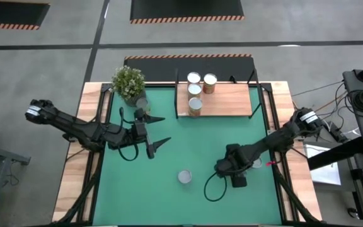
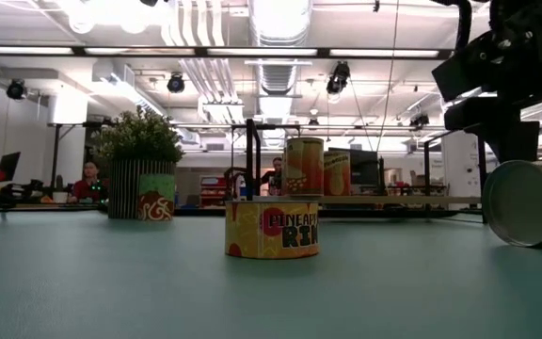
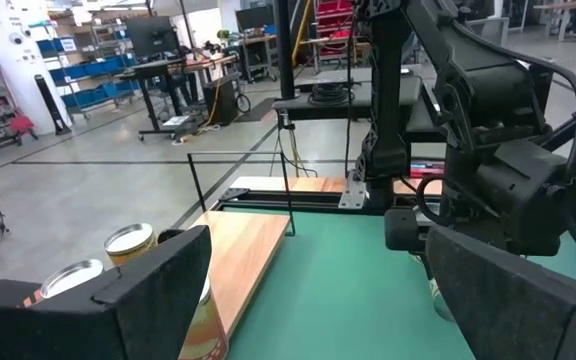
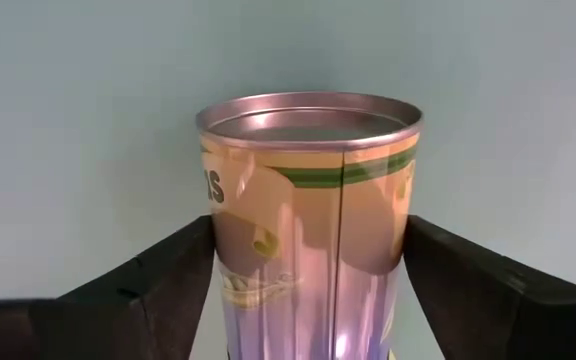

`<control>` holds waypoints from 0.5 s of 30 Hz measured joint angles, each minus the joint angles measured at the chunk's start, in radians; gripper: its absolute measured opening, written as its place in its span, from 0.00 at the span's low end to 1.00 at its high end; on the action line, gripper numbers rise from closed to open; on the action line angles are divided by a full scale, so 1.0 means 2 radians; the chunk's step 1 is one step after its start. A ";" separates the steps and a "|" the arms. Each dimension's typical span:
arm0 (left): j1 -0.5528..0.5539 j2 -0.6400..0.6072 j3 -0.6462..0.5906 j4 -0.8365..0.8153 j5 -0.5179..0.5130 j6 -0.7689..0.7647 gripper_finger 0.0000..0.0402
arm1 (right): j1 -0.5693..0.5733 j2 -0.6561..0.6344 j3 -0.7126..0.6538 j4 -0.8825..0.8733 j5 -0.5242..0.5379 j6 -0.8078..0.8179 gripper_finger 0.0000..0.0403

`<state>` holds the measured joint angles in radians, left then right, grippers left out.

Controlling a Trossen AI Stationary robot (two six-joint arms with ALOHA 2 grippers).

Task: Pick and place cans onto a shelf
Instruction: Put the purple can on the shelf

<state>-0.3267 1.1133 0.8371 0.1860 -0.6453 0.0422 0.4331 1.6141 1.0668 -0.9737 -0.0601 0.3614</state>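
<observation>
A can (image 4: 308, 230) on its side over the green mat (image 1: 188, 142) is gripped between the fingers of the right gripper (image 4: 308, 300), its long axis pointing away, while the left gripper (image 1: 153, 135) is held spread, farther off.

Plenty of open green mat (image 1: 188, 142) in the middle for me to swing through. Only a lone can (image 1: 184, 176) sits at 6 o'clock. The shelf (image 1: 232, 101) at 12 has four cans (image 1: 201, 84) crowding its left end, right half free. Plant (image 1: 128, 82) blocks 11 o'clock.
</observation>
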 joint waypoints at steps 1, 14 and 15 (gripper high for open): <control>0.000 0.000 0.000 0.000 0.000 0.000 0.88 | -0.002 -0.007 0.002 -0.001 0.000 -0.001 0.71; -0.008 -0.001 0.000 0.019 0.000 0.011 0.88 | -0.023 -0.180 -0.045 0.163 0.237 -0.013 0.69; -0.010 -0.001 0.000 0.026 0.000 0.018 0.88 | -0.027 -0.197 -0.059 0.205 0.285 -0.023 0.69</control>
<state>-0.3470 1.1107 0.8371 0.2379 -0.6460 0.0781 0.3783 1.2193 0.9480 -0.5641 0.5092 0.3154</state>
